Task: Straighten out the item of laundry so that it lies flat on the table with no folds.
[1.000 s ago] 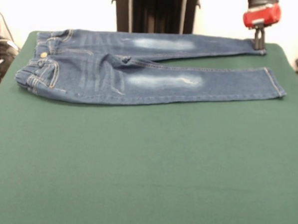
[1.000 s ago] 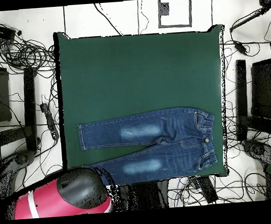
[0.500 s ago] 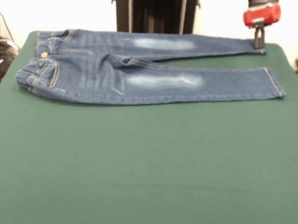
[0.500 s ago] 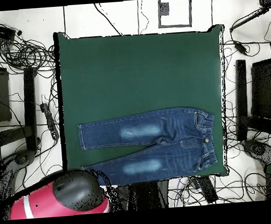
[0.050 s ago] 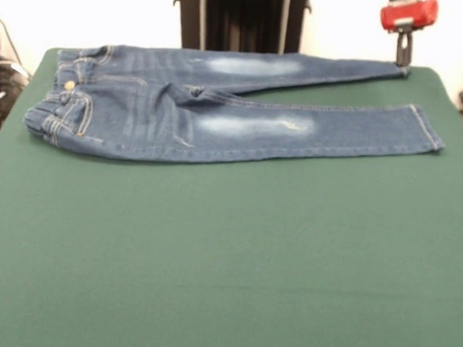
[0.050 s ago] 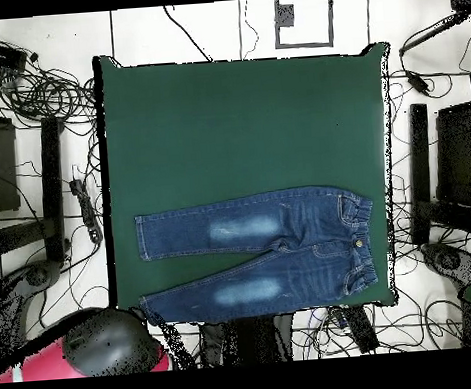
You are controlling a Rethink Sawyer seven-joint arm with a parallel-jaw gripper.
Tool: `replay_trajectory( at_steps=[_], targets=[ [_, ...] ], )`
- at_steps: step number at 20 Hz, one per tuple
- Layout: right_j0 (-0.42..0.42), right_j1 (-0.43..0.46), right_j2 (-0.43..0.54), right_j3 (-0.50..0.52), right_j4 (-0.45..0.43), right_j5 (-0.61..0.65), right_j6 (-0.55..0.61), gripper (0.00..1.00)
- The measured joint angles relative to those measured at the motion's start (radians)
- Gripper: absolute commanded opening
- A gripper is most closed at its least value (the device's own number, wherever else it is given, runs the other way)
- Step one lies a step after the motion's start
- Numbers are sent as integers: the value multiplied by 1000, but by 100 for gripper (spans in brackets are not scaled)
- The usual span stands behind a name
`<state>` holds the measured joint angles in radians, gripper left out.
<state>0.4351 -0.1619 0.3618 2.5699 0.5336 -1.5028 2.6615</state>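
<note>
While lengthwise, jeans [image 5: 219, 114] waistband leftward

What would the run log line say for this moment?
jeans: spread flat, legs apart | gripper: above far leg's hem, state unclear | table: green

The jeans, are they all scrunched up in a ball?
No, the jeans lie spread out on the green table, both legs stretched long.

No lettering, label, brand or number can be read on anything in either view.
</note>
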Motion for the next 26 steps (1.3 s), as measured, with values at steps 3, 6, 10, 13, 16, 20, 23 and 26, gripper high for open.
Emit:
replay_trajectory(
  at_steps=[3,6,10,13,16,20,23,26],
  targets=[
    [22,-11,26,26,7,29,0,0],
    [35,-14,38,39,7,45,0,0],
    [57,-25,64,56,7,68,0,0],
    [70,-30,76,68,8,87,1,0],
    [77,-34,79,78,7,103,1,0],
    [74,-38,81,83,-13,122,1,0],
    [50,-38,78,83,-71,136,1,0],
    [9,-38,74,83,-132,154,1,0]
  ],
)
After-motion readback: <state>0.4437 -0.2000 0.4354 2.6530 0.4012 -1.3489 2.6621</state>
